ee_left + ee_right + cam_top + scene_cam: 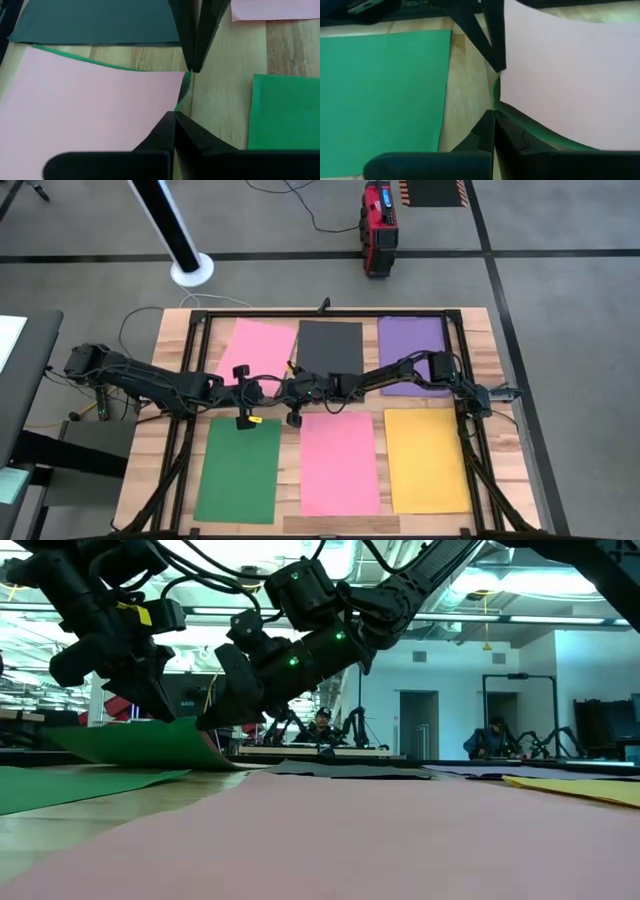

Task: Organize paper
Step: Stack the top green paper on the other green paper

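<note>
Pale wooden tabletop (170, 360) carries six sheets in two rows: pink sheet (255, 350), dark grey sheet (330, 345) and purple sheet (410, 340) along the far row, green sheet (238, 475), second pink sheet (340, 465) and yellow sheet (427, 460) along the near row. Both arms reach in from the sides and meet near the middle of the table. Each wrist view shows a pink-topped sheet with a green underside pinched at its corner. Left gripper (182, 92) has its fingers closed on that corner, and right gripper (495, 92) is likewise clamped on a corner. From table height, the raised sheet's green face (150, 745) curves up off the wood.
</note>
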Motion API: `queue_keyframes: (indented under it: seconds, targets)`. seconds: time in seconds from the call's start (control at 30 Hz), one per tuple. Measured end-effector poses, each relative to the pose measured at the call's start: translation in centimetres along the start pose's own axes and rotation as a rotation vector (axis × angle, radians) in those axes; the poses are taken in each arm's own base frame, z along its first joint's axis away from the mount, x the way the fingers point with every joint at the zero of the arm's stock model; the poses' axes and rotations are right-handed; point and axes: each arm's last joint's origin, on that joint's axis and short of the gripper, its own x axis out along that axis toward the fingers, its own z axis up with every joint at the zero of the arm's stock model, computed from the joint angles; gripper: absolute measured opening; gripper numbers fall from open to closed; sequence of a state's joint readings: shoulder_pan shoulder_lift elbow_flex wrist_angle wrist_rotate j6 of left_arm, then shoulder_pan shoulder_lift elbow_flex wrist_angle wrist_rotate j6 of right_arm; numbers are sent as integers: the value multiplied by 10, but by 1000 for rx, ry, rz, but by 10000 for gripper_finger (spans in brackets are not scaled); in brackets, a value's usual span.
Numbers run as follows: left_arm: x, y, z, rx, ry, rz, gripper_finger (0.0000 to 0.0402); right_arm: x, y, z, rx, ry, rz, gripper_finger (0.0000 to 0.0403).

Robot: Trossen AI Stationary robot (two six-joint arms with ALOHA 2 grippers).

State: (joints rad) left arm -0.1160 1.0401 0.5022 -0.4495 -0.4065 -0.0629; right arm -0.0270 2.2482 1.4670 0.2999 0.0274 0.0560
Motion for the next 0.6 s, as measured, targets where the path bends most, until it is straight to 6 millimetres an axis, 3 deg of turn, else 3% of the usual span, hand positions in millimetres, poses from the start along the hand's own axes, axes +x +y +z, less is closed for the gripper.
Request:
queue_keyframes:
  seconds: [0.33,0.6]
  targets:
    - [0,0,0,-5,-1,-10,0,0,-1,2,-37,-20,-52,4]
    - [0,0,0,-2,0,-10,0,0,1,2,-147,-22,-112,55]
